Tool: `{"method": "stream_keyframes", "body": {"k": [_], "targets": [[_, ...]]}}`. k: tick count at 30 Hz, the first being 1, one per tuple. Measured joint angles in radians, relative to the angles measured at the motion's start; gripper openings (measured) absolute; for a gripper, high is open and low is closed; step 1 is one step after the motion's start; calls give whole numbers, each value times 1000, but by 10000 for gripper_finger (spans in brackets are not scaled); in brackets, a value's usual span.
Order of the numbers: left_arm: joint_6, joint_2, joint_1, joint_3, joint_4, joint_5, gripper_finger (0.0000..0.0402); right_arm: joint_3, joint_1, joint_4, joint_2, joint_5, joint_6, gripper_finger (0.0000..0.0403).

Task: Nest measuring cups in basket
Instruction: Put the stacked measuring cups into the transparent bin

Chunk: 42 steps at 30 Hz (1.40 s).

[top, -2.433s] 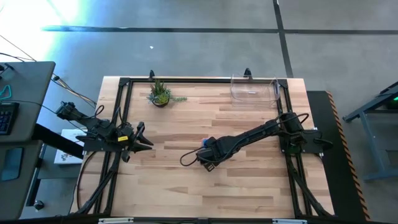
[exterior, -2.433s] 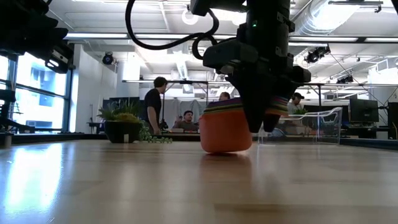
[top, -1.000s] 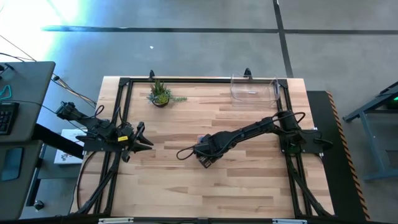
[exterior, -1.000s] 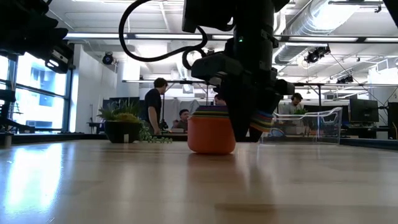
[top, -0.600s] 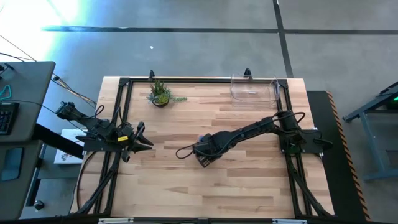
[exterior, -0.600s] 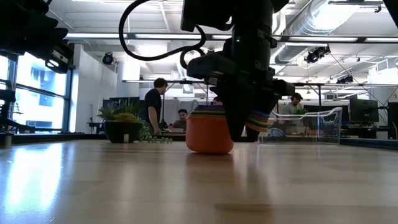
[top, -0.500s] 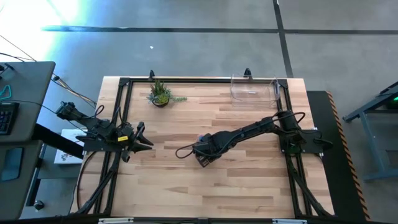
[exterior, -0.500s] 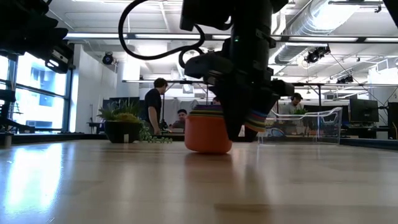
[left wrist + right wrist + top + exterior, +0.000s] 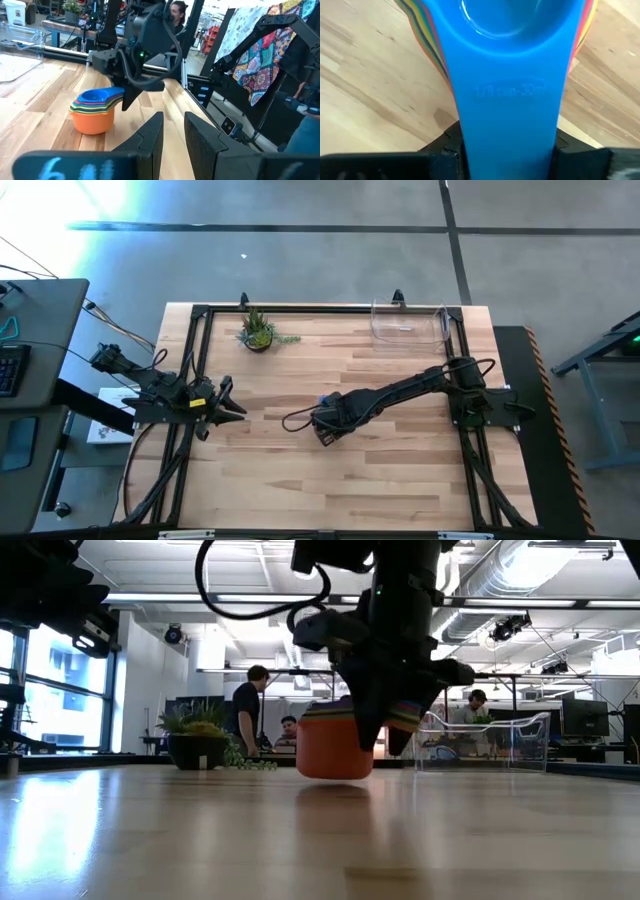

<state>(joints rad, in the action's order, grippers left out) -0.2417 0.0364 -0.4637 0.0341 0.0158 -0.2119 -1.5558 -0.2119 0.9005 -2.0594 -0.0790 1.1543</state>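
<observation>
Plastic cups [image 9: 93, 111], nested, hang just off the surface [image 9: 300, 470] — right fingers [image 9: 375, 735] clamp their handles; next, set them down, let go and grip them again. Left fingers [image 9: 172, 137] wait, parted.

A small potted plant [image 9: 257, 331] sits on the pale wooden worktop [image 9: 300, 480] at its far left, close to the black frame [image 9: 300, 309] that runs round the edge. Seen level across the wood, the plant [image 9: 198, 737] stands in a dark pot with a sprig trailing to its right. Beyond the worktop, a person [image 9: 247, 710] stands with their back turned, others sit at desks further off, and a tall window [image 9: 60, 690] fills the left. A keyboard [image 9: 10, 365] lies on a side desk [image 9: 40, 330] to the left.
</observation>
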Motion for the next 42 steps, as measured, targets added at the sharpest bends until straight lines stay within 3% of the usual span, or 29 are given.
{"method": "stream_keyframes", "body": {"k": [20, 25, 28, 37, 42], "targets": [[0, 0, 0, 0, 0, 0, 70, -1, 5, 8, 11, 65, 52, 125], [0, 0, 0, 0, 0, 0, 70, -1, 19, 44, 10, 124, 26, 193], [0, 0, 0, 0, 0, 0, 70, -1, 31, 52, 10, 138, 1, 210], [0, 0, 0, 0, 0, 0, 70, -1, 80, 68, 10, 247, -190, 167], [0, 0, 0, 0, 0, 0, 70, -1, 106, 85, 10, 294, -270, 171]]}}
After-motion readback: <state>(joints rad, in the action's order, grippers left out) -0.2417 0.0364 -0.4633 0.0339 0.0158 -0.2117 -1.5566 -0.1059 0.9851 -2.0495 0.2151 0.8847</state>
